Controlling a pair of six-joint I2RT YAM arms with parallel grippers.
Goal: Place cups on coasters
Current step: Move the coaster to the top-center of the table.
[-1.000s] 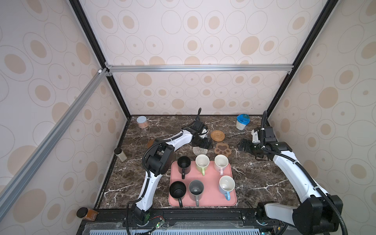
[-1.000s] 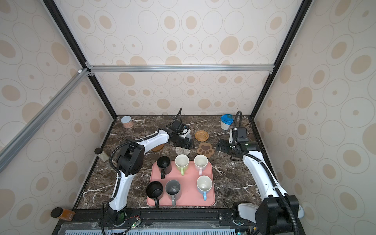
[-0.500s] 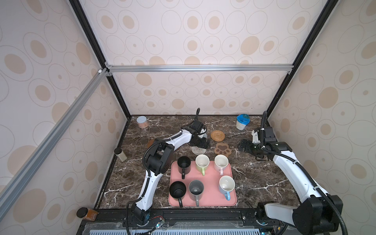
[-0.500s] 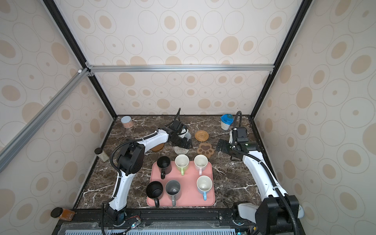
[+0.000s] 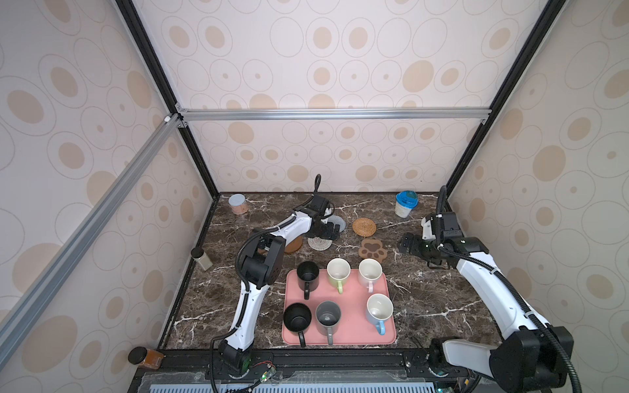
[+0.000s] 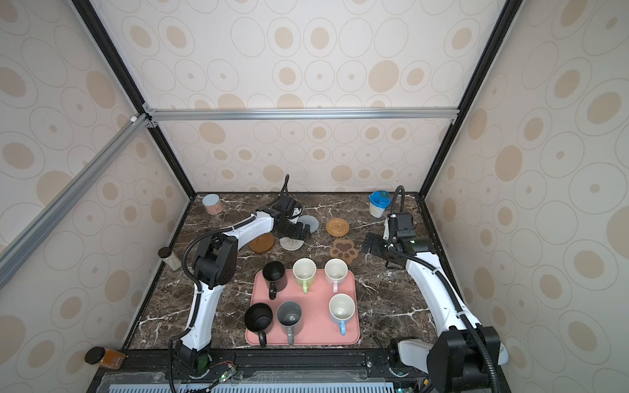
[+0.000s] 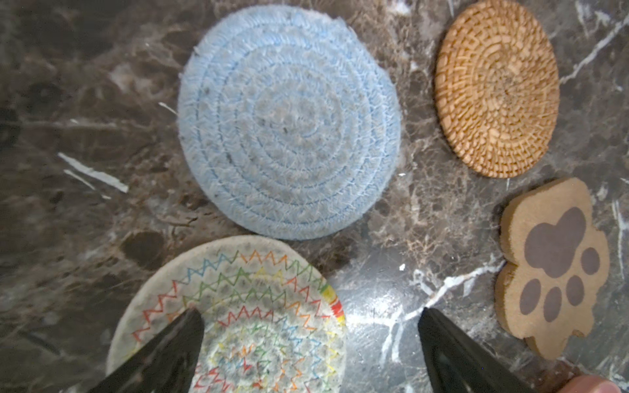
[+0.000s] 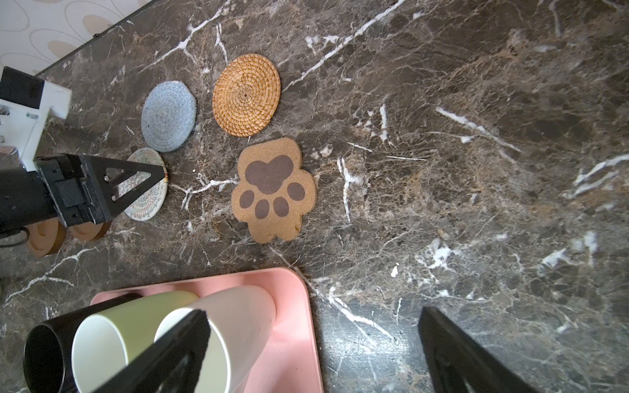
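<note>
Left hand (spread) edged leftward; empty.

The tray is sitting at the front middle of the table. It is carrying six cups in two rows of three, the rear row of cups and the front row of cups. The paw coaster is lying just behind the tray's right rear corner, with the rattan coaster behind it. To their left, the near woven coaster is lying in front of the far woven coaster. Further left, the wooden discs are lying side by side. The can is standing at the back left, the jar at the back right. The left claw is hanging over the near woven coaster. The right claw is hanging right of the paw coaster, apart from it.
</note>
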